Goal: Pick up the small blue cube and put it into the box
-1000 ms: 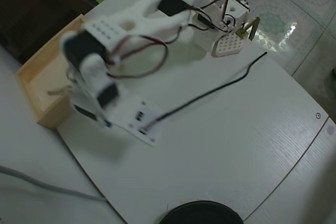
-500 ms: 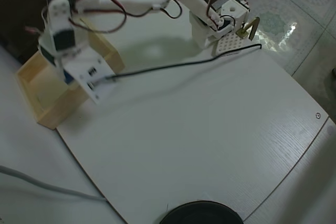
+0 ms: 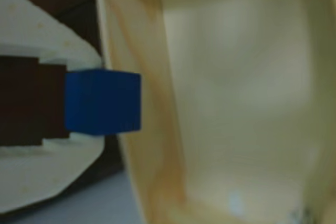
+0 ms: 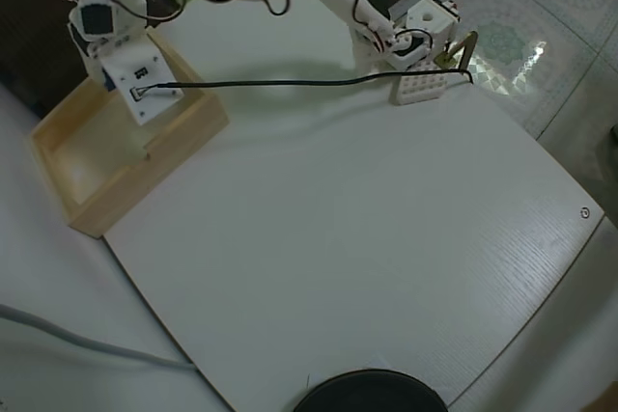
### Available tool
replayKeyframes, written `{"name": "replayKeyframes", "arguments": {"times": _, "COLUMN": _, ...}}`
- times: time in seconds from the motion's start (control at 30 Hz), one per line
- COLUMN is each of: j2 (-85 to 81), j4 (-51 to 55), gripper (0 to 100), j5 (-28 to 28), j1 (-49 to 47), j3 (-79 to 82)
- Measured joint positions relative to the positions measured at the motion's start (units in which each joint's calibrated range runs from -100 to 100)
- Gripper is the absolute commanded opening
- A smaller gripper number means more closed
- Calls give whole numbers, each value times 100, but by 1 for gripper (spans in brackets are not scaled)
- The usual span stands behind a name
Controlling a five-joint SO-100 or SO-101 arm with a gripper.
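Observation:
In the wrist view my gripper (image 3: 100, 102) is shut on the small blue cube (image 3: 103, 101), held between the two white fingers (image 3: 50, 38) at the left. The cube hangs just over the left wall of the pale wooden box (image 3: 137, 150), whose empty pale floor fills the right of the view. In the overhead view the box (image 4: 150, 188) lies at the table's upper left, and the arm reaches over it with the gripper (image 4: 135, 147) pointing down over the box's far side. The cube is hidden there by the gripper.
A small white perforated block (image 4: 417, 87) stands by the arm's base (image 4: 430, 31) at the top right. A black cable (image 4: 290, 82) runs from the base to the wrist. A dark round object (image 4: 372, 395) sits at the table's bottom edge. A grey cable (image 4: 77, 344) lies at lower left.

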Motion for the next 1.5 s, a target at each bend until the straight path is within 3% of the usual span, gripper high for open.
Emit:
{"name": "replayKeyframes", "arguments": {"times": 0.4, "j2": 719, "j4": 0, "gripper": 6, "j5": 0, "j1": 184, "j3": -9}}
{"name": "replayKeyframes", "arguments": {"times": 0.57, "j2": 719, "j4": 0, "gripper": 16, "j5": 5, "j1": 169, "j3": -217}}
{"name": "replayKeyframes", "arguments": {"times": 0.7, "j2": 719, "j4": 17, "gripper": 17, "j5": 5, "j1": 147, "j3": -489}}
{"name": "replayKeyframes", "arguments": {"times": 1.5, "j2": 694, "j4": 418, "gripper": 17, "j5": -42, "j1": 339, "j3": -3584}}
